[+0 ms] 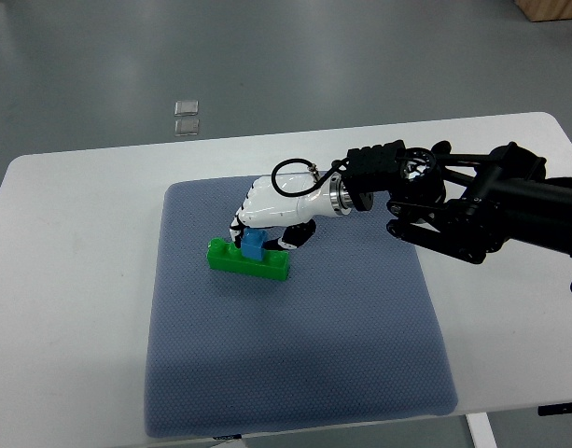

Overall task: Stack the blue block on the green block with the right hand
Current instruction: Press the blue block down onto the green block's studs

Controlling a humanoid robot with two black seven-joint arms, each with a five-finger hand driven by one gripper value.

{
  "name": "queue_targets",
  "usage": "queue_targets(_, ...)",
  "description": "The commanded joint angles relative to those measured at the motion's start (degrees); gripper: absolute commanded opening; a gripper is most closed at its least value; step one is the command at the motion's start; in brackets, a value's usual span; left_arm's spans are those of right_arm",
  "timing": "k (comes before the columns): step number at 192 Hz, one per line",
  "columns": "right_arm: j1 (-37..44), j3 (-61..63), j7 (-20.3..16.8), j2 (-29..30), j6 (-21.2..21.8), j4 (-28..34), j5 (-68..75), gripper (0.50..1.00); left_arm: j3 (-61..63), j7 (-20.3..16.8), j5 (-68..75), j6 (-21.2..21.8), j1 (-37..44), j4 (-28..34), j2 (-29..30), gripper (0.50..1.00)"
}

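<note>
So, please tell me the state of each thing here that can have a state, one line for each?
blue block: upright on the green block, between the fingers of the right hand
green block: flat on the grey mat
right hand: fingers down at the blue block; cannot tell whether they are closed on it, they hide the contact
grey mat: flat on the white table

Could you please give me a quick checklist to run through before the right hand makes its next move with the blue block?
1. Right hand over the blocks: ok, its fingers reach down at the blue block.
2. Blue block on the green block: ok, it sits on top, near the middle.
3. Blue block fully pressed down: cannot tell.
4. Fingers released from the blue block: cannot tell, they hide the contact.
5. Green block flat on the mat: ok.
6. Left hand clear of the work: ok, not in view.
</note>
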Motion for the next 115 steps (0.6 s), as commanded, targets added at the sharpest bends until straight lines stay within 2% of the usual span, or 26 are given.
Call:
queue_targets(1,-0.1,-0.1,-0.1,0.6,0.0,-0.1,0.0,0.556,0.0,0.0,0.1,0.0,0.0,0.0,0.0,1.0)
queue_targets(115,-1.3,-0.1,-0.1,1.0,-1.4,-2.0,-0.9,0.556,0.0,0.0,0.0,0.0,0.1,0.1,0.0,1.0)
